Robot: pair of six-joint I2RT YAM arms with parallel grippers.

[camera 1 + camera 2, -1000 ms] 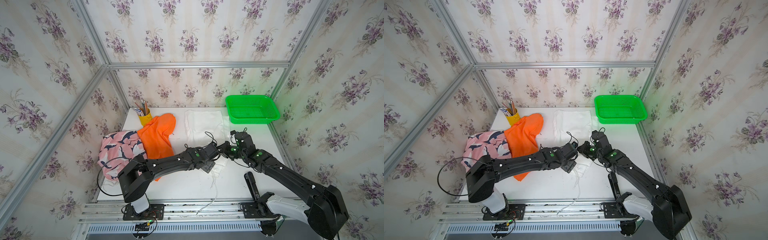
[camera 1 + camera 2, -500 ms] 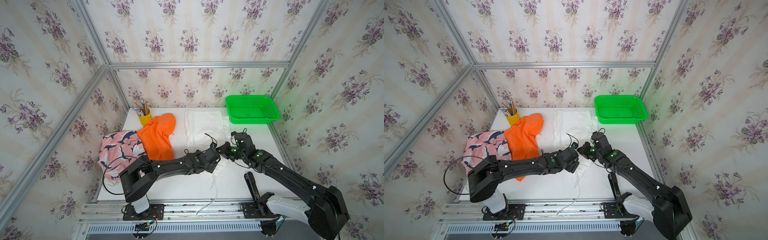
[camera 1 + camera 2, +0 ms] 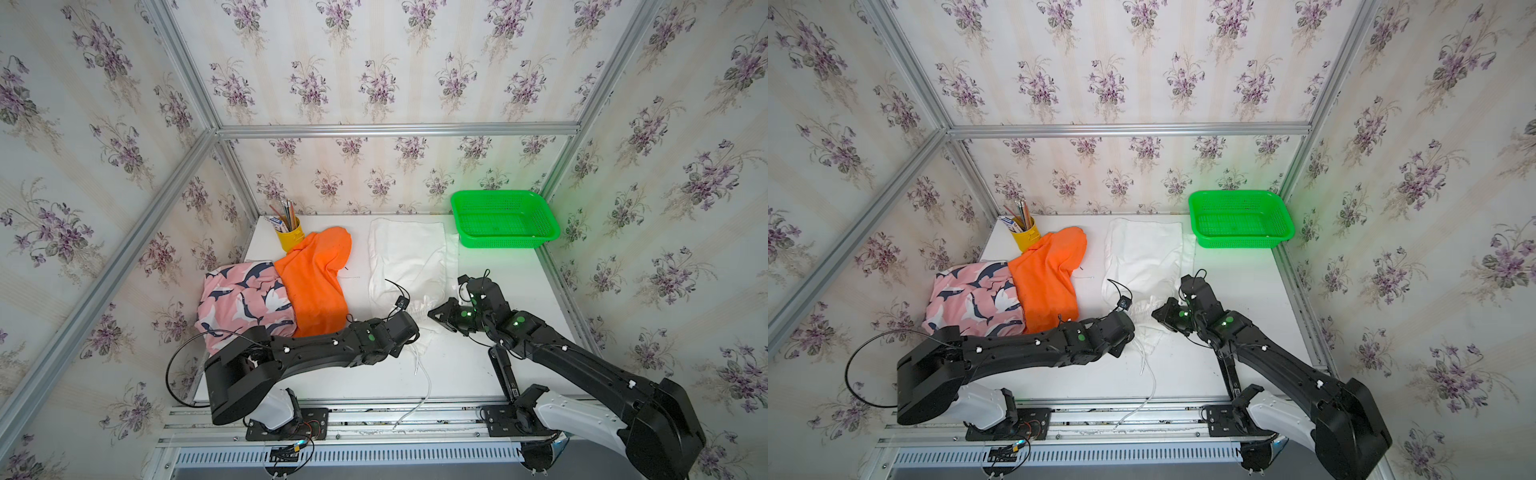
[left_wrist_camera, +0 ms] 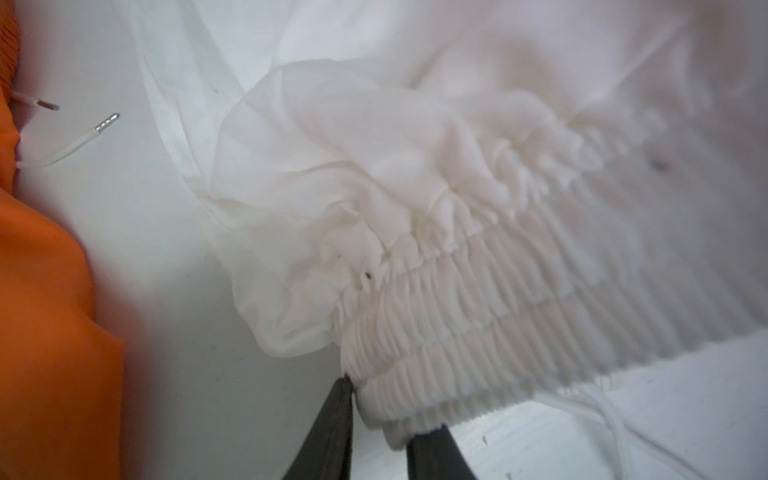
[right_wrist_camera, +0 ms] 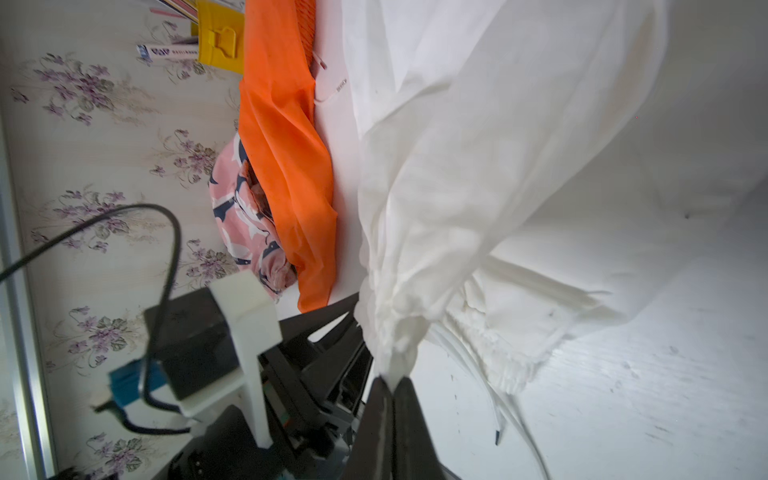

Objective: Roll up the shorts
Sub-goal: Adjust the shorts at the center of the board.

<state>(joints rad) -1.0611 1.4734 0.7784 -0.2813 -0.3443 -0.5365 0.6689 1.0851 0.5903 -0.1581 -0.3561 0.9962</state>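
Shows a white table point(image 3: 457, 374); finds white shorts point(image 3: 409, 257) spread at its middle, near waistband bunched; places orange shorts point(image 3: 316, 282) just beside, overlapping pink shark-print shorts point(image 3: 241, 299) at the left edge; catches left gripper point(image 4: 386, 403) closing on the ruffled waistband corner; catches right gripper point(image 5: 390, 380) pinched tight on a gathered fold of the same white cloth.

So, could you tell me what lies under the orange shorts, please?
The orange shorts overlap one edge of the pink shark-print shorts; how far the pink cloth runs underneath is hidden.
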